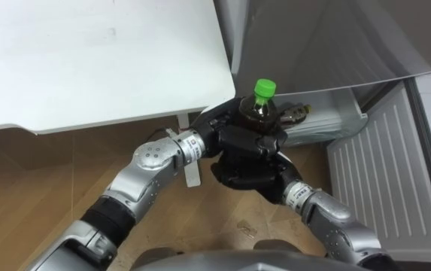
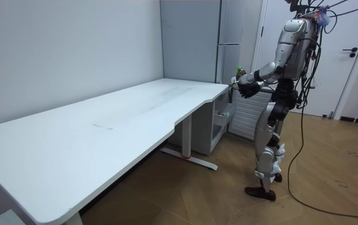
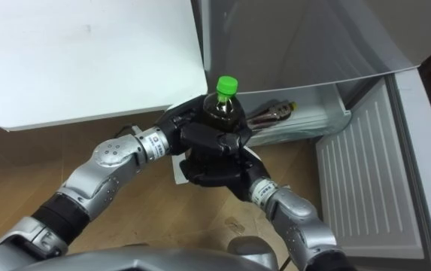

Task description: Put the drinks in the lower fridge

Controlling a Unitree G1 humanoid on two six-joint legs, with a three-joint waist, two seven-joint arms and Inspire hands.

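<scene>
Left eye view: left hand (image 1: 213,129) and right hand (image 1: 247,172) curl fingers round the bottle (image 1: 258,111); shifting grip may drop it, or knock the fridge (image 1: 328,45) just beyond the fingers.

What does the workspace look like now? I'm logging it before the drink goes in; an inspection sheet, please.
surface: white table, nothing seen on it.
job's things: green-capped bottle of dark drink, upright, held before the open lower fridge compartment.
clutter: dark item lying inside that compartment, too unclear to name.
robot hands: left robot hand and right robot hand both wrapped round the bottle.
cables: nothing seen beyond the robot's own.
surroundings: grey fridge, its lower door swung open; wooden floor.
</scene>
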